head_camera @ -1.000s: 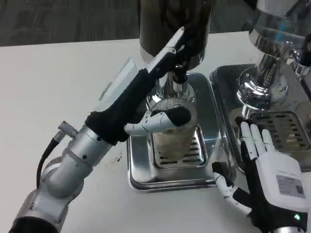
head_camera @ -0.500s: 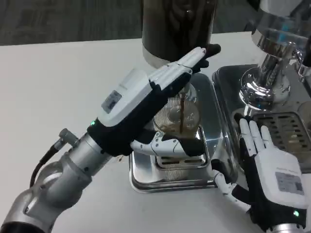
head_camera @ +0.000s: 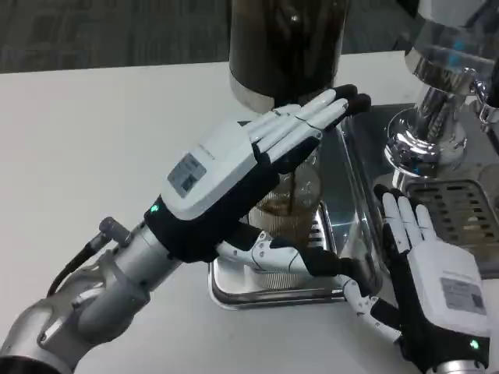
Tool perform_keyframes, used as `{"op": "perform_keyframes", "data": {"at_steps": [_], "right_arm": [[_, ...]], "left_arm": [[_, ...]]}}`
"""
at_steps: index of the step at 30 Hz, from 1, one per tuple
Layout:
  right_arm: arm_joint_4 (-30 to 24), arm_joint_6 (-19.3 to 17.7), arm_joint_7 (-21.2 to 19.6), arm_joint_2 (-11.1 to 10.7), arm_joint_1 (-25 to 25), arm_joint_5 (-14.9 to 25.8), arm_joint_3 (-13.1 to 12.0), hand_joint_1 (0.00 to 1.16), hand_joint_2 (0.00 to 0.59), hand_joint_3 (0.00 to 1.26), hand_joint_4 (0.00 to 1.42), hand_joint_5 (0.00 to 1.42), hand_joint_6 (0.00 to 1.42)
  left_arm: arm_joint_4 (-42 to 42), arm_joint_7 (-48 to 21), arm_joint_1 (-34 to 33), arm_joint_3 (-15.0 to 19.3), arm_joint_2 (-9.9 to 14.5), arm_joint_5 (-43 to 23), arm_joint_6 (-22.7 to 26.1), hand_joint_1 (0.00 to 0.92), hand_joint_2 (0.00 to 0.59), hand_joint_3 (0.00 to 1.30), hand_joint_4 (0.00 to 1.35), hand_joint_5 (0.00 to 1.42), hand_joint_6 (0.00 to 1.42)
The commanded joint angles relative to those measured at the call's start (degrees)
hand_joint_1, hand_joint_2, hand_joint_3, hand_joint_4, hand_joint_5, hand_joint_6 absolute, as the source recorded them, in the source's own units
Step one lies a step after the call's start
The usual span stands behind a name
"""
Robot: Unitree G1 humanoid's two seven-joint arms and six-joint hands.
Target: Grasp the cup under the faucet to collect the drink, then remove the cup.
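White table: clear plastic cup (head_camera: 290,204) on drip tray (head_camera: 226,282), filling; thin-walled, slippery, likely sloshing — grip mid-wall. Left hand (head_camera: 234,175) open over it, not gripping; right hand (head_camera: 433,292) spread, idle.

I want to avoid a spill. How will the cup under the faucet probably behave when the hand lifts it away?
The cup looks clear and thin-walled, so a firm squeeze may dent it. Dark drink partly fills it, so it probably slops if tilted. The left hand arches over it with fingers spread, not closed on it, so a nudge could tip it on the slotted tray.

Drip tray (head_camera: 355,210) — polished metal, mirror-glossy; cup (head_camera: 300,204) clear ribbed plastic; table (head_camera: 101,132) matt white, smooth.
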Motion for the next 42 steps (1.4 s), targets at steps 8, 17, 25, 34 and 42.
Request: {"op": "perform_keyframes", "data": {"at_steps": [8, 17, 25, 34, 42], "right_arm": [[8.27, -17.23, 7.13, -0.75, -5.07, 20.75, -5.21, 0.58, 0.250, 0.00, 0.00, 0.00, 0.23], [17.88, -24.26, 15.90, 0.78, -12.00, 32.42, -8.49, 0.69, 0.187, 0.00, 0.00, 0.00, 0.22], [23.18, -27.40, 18.81, 2.17, -16.06, 35.17, -9.64, 0.71, 0.170, 0.00, 0.00, 0.00, 0.22], [28.53, -30.06, 19.68, 2.78, -20.71, 33.38, -8.85, 0.70, 0.164, 0.00, 0.00, 0.00, 0.20], [30.89, -30.81, 20.04, 3.39, -22.68, 33.23, -8.58, 0.70, 0.166, 0.00, 0.00, 0.00, 0.20]], "left_arm": [[0.36, 0.15, 0.72, -2.58, 1.23, 0.17, -0.02, 0.000, 0.098, 0.07, 0.00, 0.18, 0.20], [1.08, 0.03, 0.51, -3.01, 1.32, -1.24, 0.31, 0.000, 0.124, 0.08, 0.00, 0.19, 0.21], [1.79, -0.01, 0.23, -2.78, 1.36, -2.24, 0.36, 0.000, 0.127, 0.09, 0.00, 0.19, 0.22], [2.64, -0.06, -0.10, -2.73, 1.46, -2.71, 0.61, 0.000, 0.144, 0.09, 0.00, 0.19, 0.22], [2.66, 0.09, 0.01, -2.50, 1.50, -3.12, 0.62, 0.000, 0.144, 0.10, 0.00, 0.20, 0.22]]}}
